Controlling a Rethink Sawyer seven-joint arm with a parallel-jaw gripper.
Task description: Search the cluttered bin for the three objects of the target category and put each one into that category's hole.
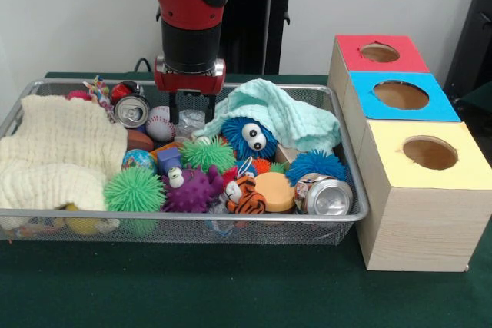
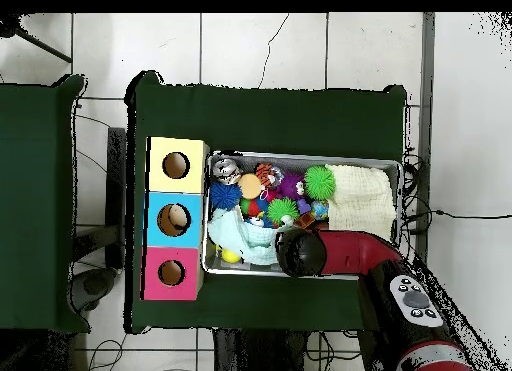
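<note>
The silver wire-mesh bin (image 1: 350,182) sits on the green table and is full of toys. My gripper (image 1: 192,117) hangs open and empty over the bin's back middle, just above a baseball (image 1: 159,123) and a clear crumpled item. A blue fuzzy monster (image 1: 250,137) lies just right of it, under a mint cloth (image 1: 288,113). Three wooden boxes with holes stand right of the bin: red (image 1: 380,53), blue (image 1: 401,95), yellow (image 1: 429,153). In the overhead view the arm (image 2: 300,252) covers the gripper at the bin's (image 2: 300,155) lower edge.
A cream cloth (image 1: 58,151) covers the bin's left end. Two cans (image 1: 131,110) (image 1: 327,196), green spiky balls (image 1: 134,190) (image 1: 207,153), a purple spiky ball (image 1: 192,188), a blue spiky ball (image 1: 317,165), a tiger toy (image 1: 244,197) and an orange disc (image 1: 275,190) crowd the bin.
</note>
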